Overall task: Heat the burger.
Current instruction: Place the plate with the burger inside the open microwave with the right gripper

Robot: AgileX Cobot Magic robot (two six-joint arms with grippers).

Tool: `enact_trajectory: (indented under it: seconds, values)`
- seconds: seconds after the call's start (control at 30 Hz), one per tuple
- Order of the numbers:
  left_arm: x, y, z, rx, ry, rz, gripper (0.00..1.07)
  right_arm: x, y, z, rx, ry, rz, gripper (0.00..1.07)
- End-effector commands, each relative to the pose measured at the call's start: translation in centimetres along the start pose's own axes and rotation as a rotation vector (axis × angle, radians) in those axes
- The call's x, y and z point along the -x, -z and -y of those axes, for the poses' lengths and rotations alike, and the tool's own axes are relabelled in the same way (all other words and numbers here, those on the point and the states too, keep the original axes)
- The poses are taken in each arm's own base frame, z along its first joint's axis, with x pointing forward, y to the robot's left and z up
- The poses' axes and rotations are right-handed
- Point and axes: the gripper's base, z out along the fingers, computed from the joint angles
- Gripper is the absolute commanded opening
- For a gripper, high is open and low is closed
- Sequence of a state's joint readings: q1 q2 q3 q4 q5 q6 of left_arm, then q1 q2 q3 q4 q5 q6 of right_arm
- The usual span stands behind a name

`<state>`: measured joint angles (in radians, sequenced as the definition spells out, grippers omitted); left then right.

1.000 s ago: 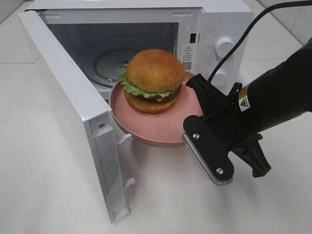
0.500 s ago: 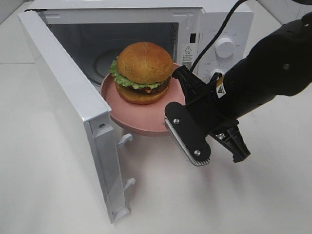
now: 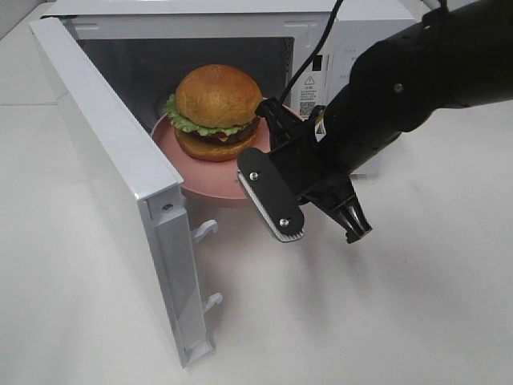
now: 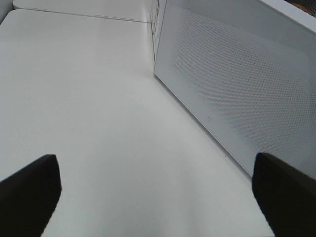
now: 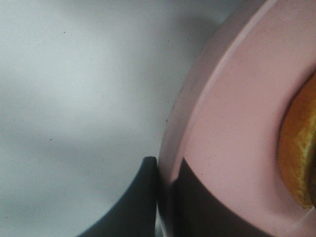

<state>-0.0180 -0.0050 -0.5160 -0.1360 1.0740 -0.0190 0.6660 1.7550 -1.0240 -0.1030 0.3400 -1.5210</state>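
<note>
Counter: white, beneath both claws.
Microwave: ahead of the right claw, door swung open.
Pink plate: rim pinched in the closed right claw, at the oven mouth, apparently not yet set down.
Burger: on the plate, beyond the claw tips.
Left claw: spread wide, empty.
Left to do, by judgement: place, release, shut the door, start.
Only the right wrist view shows the rim pinch; the left wrist view shows the door's outer face.

My right arm: fat, round, black.
A black cable trails off it; two silver screws shine on my right hand.
</note>
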Motion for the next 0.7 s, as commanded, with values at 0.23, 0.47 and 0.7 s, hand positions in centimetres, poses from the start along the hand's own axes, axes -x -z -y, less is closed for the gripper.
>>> enact_trajectory:
  seconds: [0.23, 0.47, 0.7]
  values:
    - [0.0, 0.2, 0.0, -0.004, 0.004, 0.027, 0.98, 0.0, -1.6, 3.1, -0.058, -0.025, 0.008, 0.00]
    - [0.0, 0.2, 0.0, -0.004, 0.004, 0.027, 0.98, 0.0, -2.5, 4.3, -0.063, -0.060, 0.008, 0.00]
    - [0.0, 0.2, 0.0, -0.004, 0.004, 0.027, 0.98, -0.1, -3.4, 5.7, -0.059, -0.095, 0.005, 0.00]
